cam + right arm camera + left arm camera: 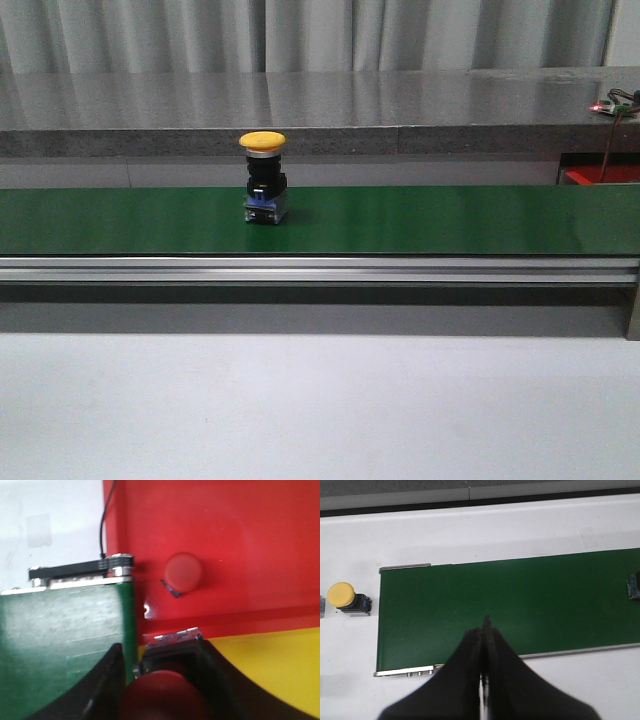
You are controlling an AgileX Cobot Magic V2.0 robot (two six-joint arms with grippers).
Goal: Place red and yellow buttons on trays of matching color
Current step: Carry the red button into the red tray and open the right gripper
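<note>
Fingers (107,680) of the right gripper (162,690) clamp a red button (162,697), which sits between the jaws over the meeting of the green belt (65,645) and the yellow tray (270,665). Just beyond, a second red button (183,573) lies on the red tray (225,525). The left gripper (484,630) hangs pressed together and empty above the belt. A yellow button (264,177) stands upright on the belt; another yellow button (347,597) lies off the belt's end.
</note>
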